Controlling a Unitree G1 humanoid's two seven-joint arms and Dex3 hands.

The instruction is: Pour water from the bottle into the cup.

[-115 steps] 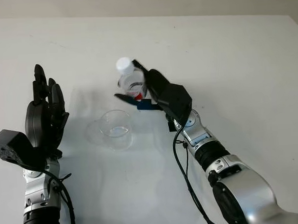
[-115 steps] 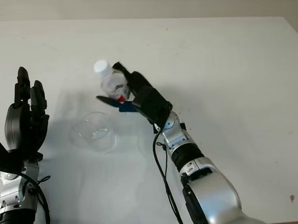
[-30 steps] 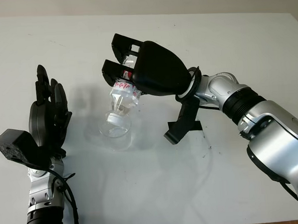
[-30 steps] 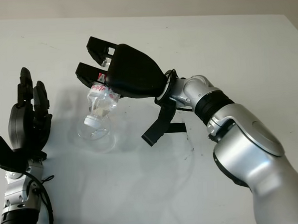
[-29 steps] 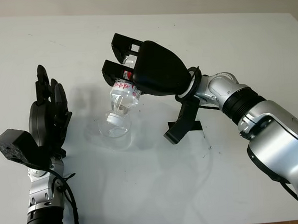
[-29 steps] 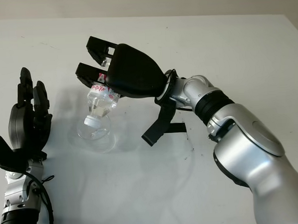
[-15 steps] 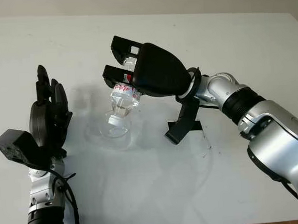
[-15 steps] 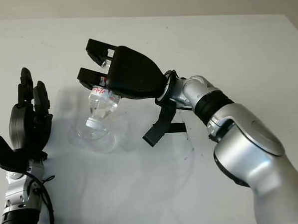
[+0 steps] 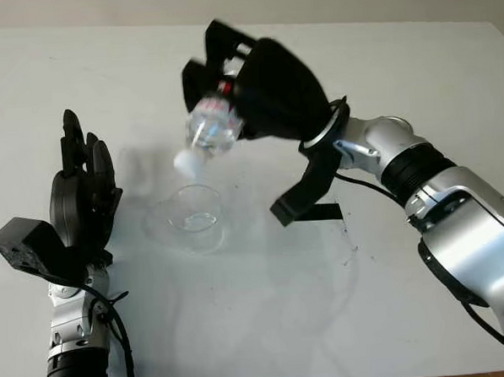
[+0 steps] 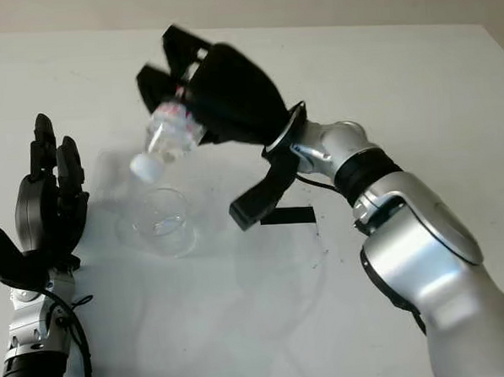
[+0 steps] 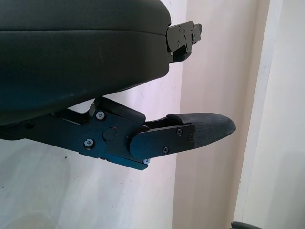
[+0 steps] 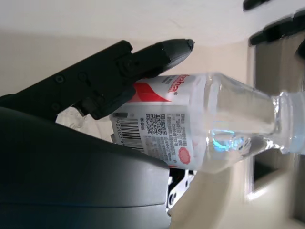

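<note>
Lifted since the earlier frame, water bottle (image 9: 213, 130) tilted cap-down, clamped in right robot hand (image 9: 264, 86) above clear cup (image 9: 194, 217) on white bench (image 9: 415, 70), left robot hand (image 9: 83, 197) open, well left of cup.

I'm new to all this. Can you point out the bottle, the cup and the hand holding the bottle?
bottle (image 9: 211, 131), left eye view, clear body.
cup (image 9: 194, 217), left eye view, rim.
right hand (image 9: 272, 90), left eye view, black shell.

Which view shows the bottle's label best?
The right wrist view: the label on the bottle shows its barcode and red print beside the right hand. Both eye views show the bottle tilted above the cup, its label mostly covered.
</note>
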